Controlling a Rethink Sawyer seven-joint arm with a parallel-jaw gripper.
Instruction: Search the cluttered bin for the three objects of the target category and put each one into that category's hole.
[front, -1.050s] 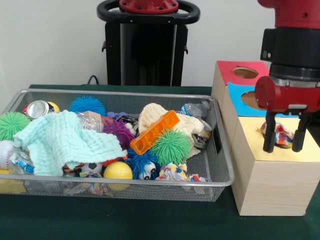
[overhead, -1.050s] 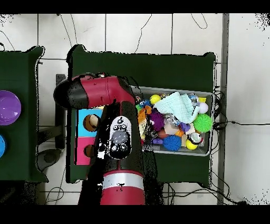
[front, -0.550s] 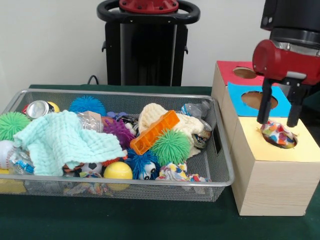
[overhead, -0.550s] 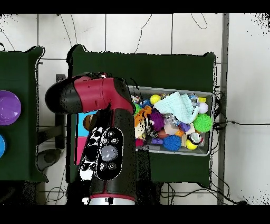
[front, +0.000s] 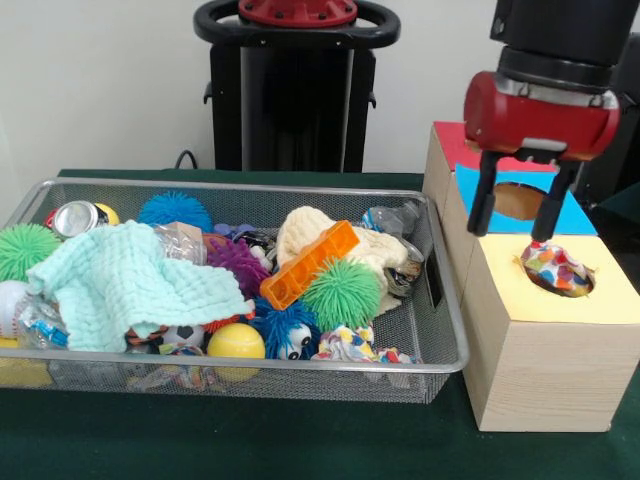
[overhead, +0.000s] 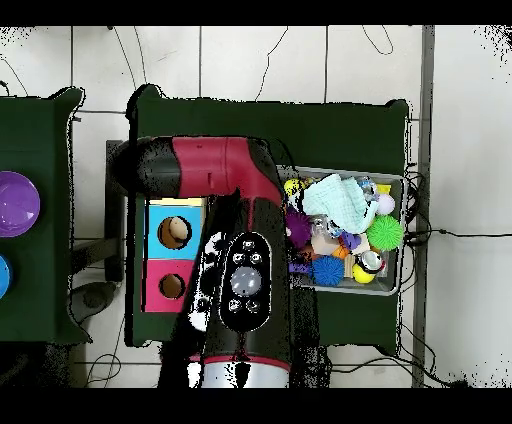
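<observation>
The gripper (front: 513, 207) has lifted off and slid toward the wire bin (front: 446, 300), fingers (front: 482, 198) spread wide and empty. The patterned cloth toy (front: 556, 268) now sits in the yellow hole, so that's one delivered. There's clear air between box and bin rim.

Metal wire-mesh bin (front: 445, 340), pale wood box (front: 540, 375) (matt grain), soft mint cloth (front: 130, 285), glossy orange plastic block (front: 308, 263)

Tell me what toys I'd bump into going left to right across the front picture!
Green spiky ball → mint cloth → yellow ball → orange block → gripper → patterned cloth toy in the yellow box's hole.
</observation>
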